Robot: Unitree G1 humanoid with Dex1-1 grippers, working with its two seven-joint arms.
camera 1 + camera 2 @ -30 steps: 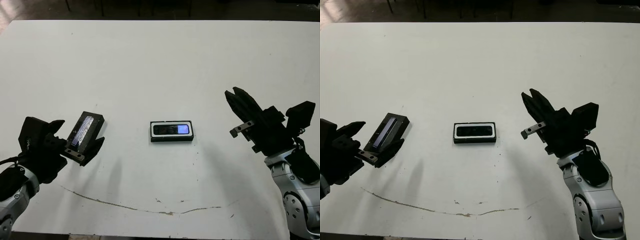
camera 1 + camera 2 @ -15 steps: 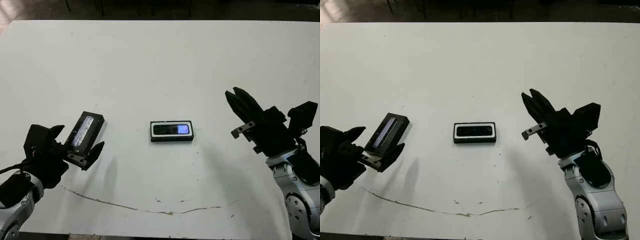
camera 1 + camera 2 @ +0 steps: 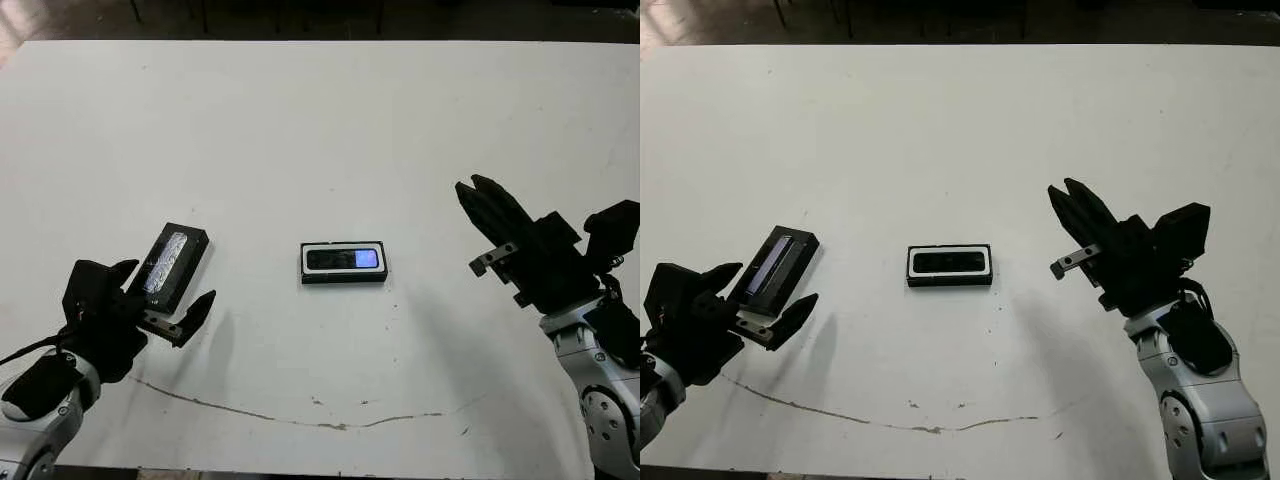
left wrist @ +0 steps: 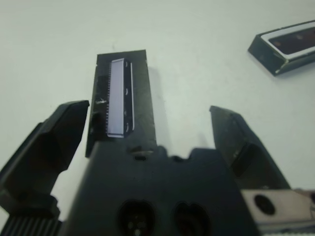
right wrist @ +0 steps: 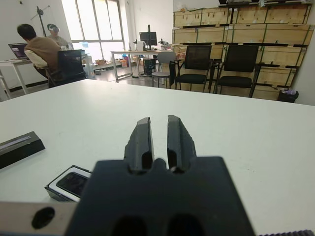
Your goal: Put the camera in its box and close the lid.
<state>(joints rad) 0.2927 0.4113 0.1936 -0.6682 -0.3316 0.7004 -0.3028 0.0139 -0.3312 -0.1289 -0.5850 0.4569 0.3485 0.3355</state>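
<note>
The camera (image 3: 342, 259) lay in the box (image 3: 343, 275) at frame centre. The left gripper (image 3: 160, 302) stood wide near the lid (image 3: 170, 264); the right gripper (image 3: 485, 211) was nearly closed, empty.

The slim black camera (image 3: 343, 259), bluish patch at its right end, lies flat inside the white-lined black box (image 3: 343, 276) mid-table, with the silvery-striped black lid (image 3: 170, 265) flat well left.

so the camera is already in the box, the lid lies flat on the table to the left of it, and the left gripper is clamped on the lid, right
Not quite. The camera is in the box, and the lid lies flat on the table to its left, but the left gripper is not clamped on it. The left wrist view shows its fingers spread wide, off the lid.
</note>
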